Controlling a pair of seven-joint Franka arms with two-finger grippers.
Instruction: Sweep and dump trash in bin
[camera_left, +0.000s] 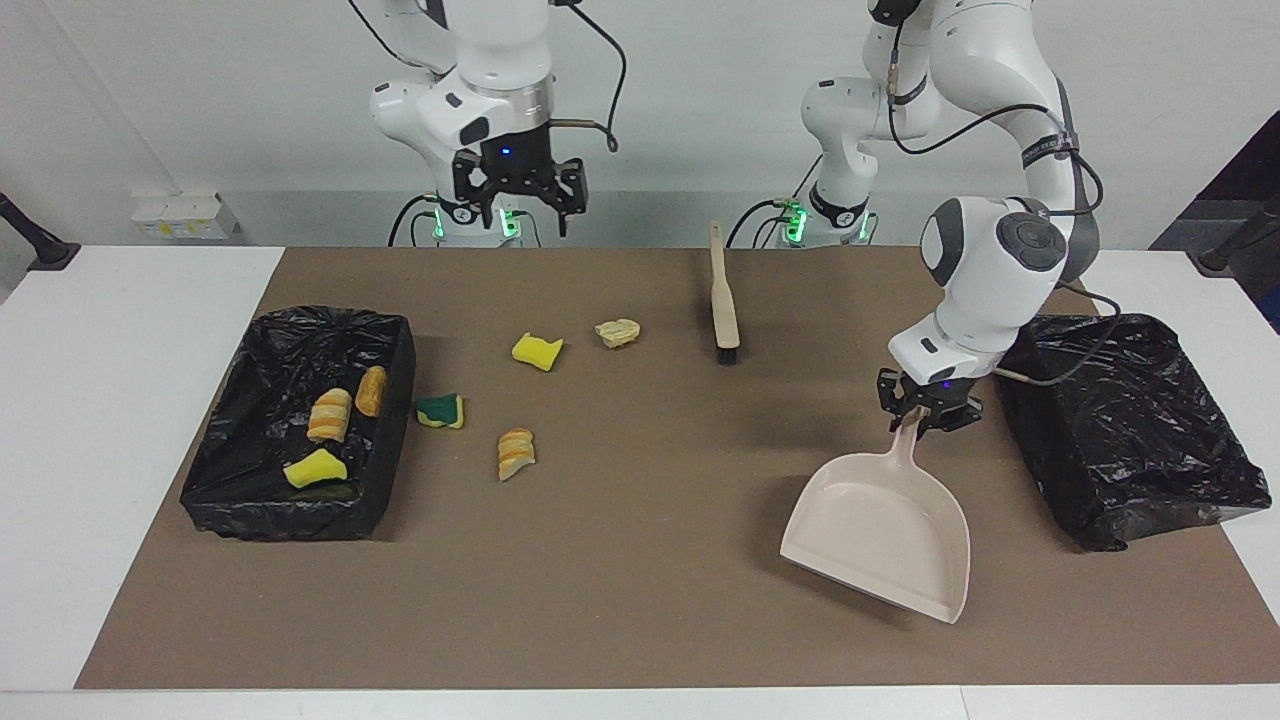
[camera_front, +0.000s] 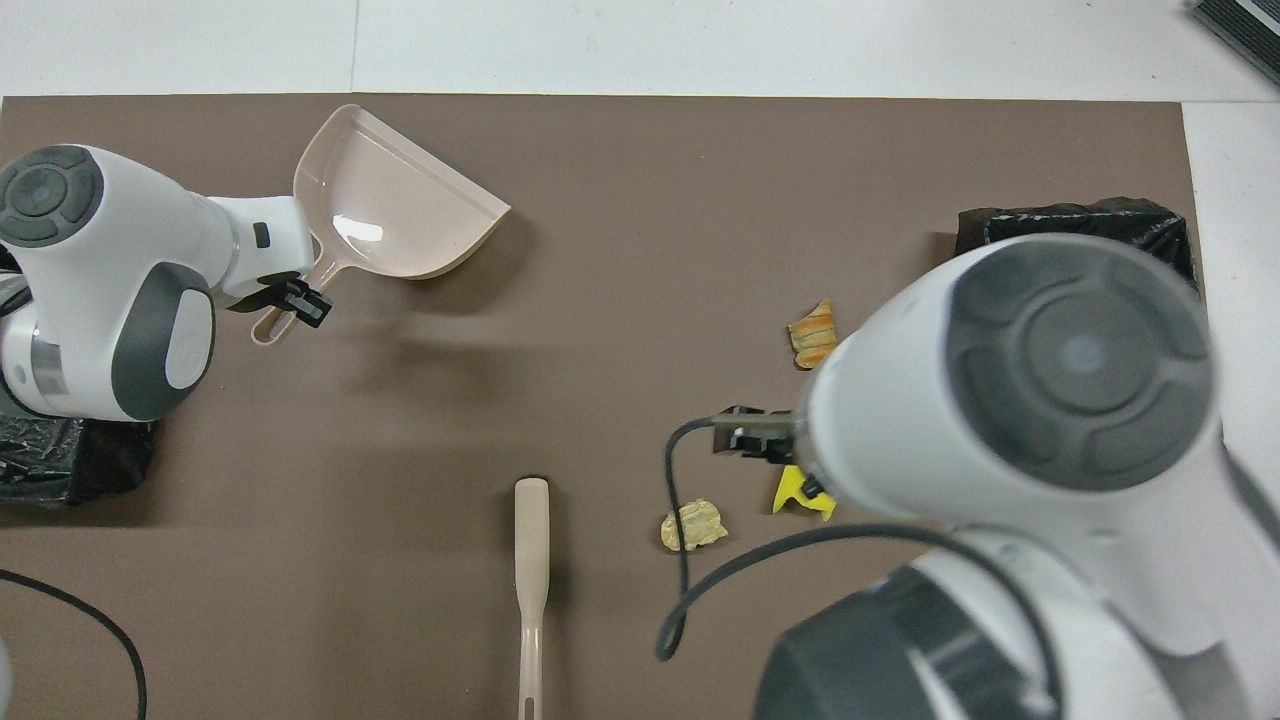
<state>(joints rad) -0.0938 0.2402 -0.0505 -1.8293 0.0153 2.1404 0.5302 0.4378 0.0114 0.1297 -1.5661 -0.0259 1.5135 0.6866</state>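
Jaws of the left gripper (camera_left: 925, 413) are clamped on the handle of the empty dustpan (camera_left: 880, 530), held tilted beside the covered bin (camera_left: 1130, 425) at the left arm's end of the table. Right gripper (camera_left: 520, 195) hangs wide open high above the loose scraps, holding nothing. Trash: four scraps (camera_left: 516, 452) lie loose on the mat, three more (camera_left: 329, 414) in the open bin (camera_left: 260, 510). Judgement: the sweep has not begun; next, the brush (camera_left: 723, 305) needs picking up and the dustpan setting down by the scraps.

A robot lab: two table-mounted arms (camera_left: 985, 250), bare walls
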